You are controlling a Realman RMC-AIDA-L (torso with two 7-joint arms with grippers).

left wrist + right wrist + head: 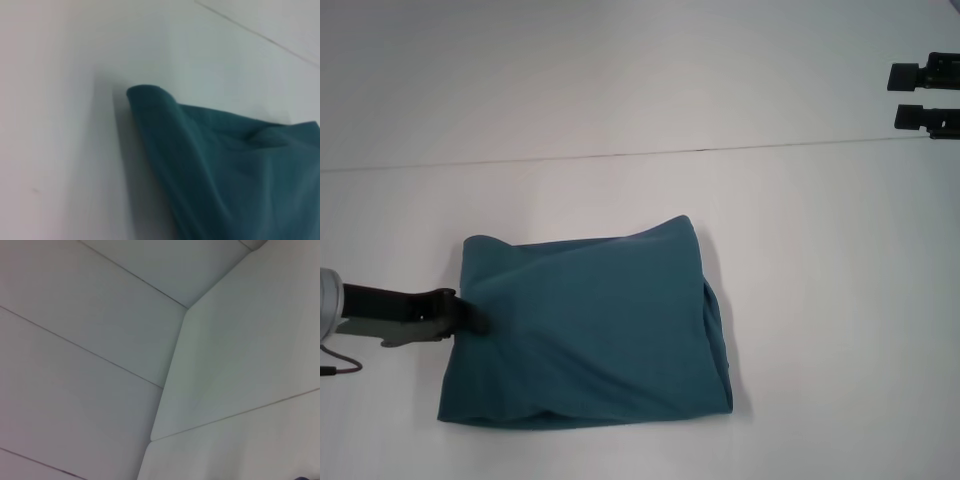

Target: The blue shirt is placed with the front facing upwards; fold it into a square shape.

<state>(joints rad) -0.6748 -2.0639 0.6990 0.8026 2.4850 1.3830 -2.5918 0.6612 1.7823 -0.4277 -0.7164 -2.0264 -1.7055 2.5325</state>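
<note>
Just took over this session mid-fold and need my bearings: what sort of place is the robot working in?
Probably a lab or test bench, not a home: a bare white table holds only the blue shirt, folded into a rough square. The left gripper is at the shirt's left edge; the right gripper is off at the far right.

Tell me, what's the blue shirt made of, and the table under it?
The blue shirt looks like soft knit cloth, probably cotton: matte, with gentle wrinkles and rounded, floppy folded edges. The table looks like a hard, smooth white board, maybe laminate or painted wood, with a thin seam across it; which one I can't tell. The left gripper touches the shirt's edge.
</note>
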